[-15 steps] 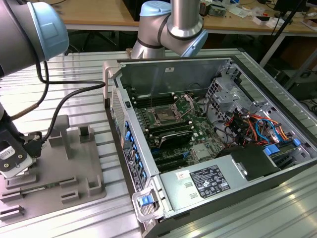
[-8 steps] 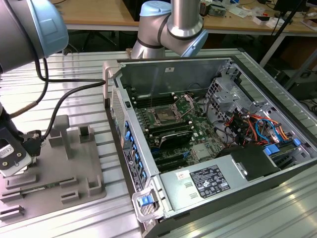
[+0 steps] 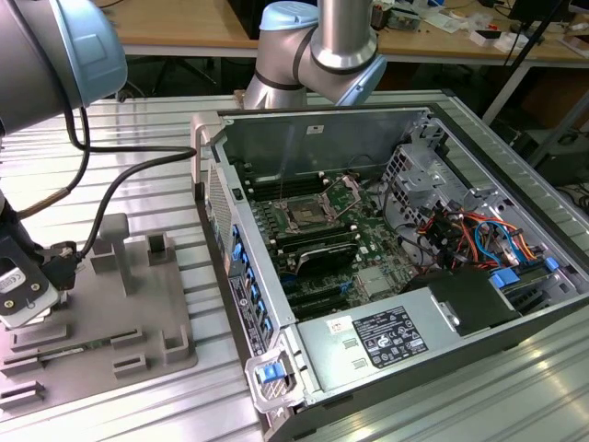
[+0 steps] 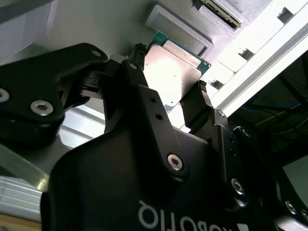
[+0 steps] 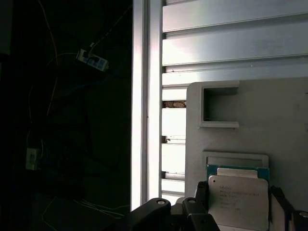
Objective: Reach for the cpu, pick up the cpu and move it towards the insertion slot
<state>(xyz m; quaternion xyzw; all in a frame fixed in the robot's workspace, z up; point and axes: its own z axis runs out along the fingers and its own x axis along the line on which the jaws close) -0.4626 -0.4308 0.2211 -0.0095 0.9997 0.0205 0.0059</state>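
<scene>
The cpu (image 5: 238,202), a flat square chip with a silver-white top and a thin green rim, sits between my fingers in both wrist views. One fingertip (image 4: 199,98) and the other (image 4: 137,55) lie against opposite edges of the cpu (image 4: 171,72). It is held low over a shallow square nest (image 5: 235,158) of the grey fixture plate (image 3: 101,322). My gripper (image 3: 20,293) hangs at the exterior view's far left, over that plate. The insertion slot (image 3: 304,218), a socket with a silvery frame and wire levers, lies on the motherboard inside the open computer case.
The open computer case (image 3: 368,276) stands to the exterior view's right of the plate, its near wall (image 3: 244,267) rising between them. Grey blocks (image 3: 115,244) stick up from the plate. A black cable (image 3: 120,189) trails to the wrist. The ribbed aluminium table's edge (image 5: 144,96) runs beside the plate.
</scene>
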